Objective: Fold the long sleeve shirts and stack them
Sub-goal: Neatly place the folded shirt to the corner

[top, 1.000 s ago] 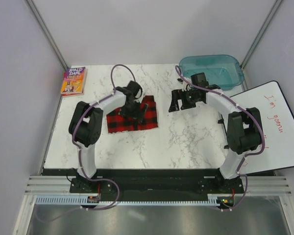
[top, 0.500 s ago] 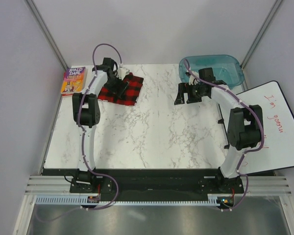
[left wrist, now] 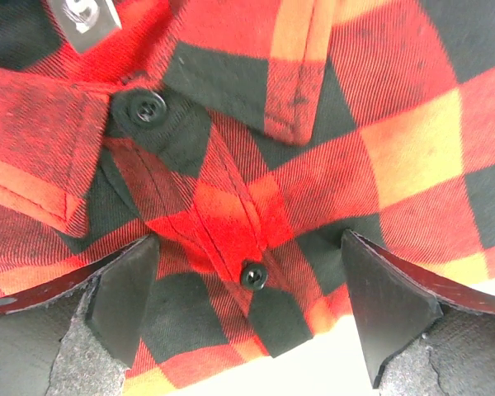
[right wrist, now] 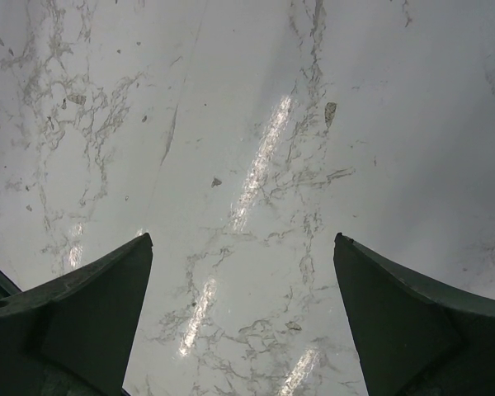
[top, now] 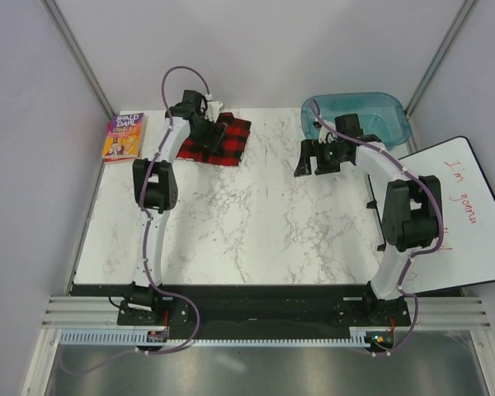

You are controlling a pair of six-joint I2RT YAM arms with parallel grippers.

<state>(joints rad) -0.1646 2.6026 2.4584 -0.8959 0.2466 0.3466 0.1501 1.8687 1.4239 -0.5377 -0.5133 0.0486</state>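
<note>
One plaid shirt [top: 231,142] outside teal bin [top: 389,115]

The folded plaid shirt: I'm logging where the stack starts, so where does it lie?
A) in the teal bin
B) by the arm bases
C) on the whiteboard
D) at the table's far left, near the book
D: the shirt lies at the far left of the table, near the book, under the open left claw.

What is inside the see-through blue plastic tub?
The see-through blue plastic tub looks bare where visible. The black-and-white right arm hides its near left corner.
</note>
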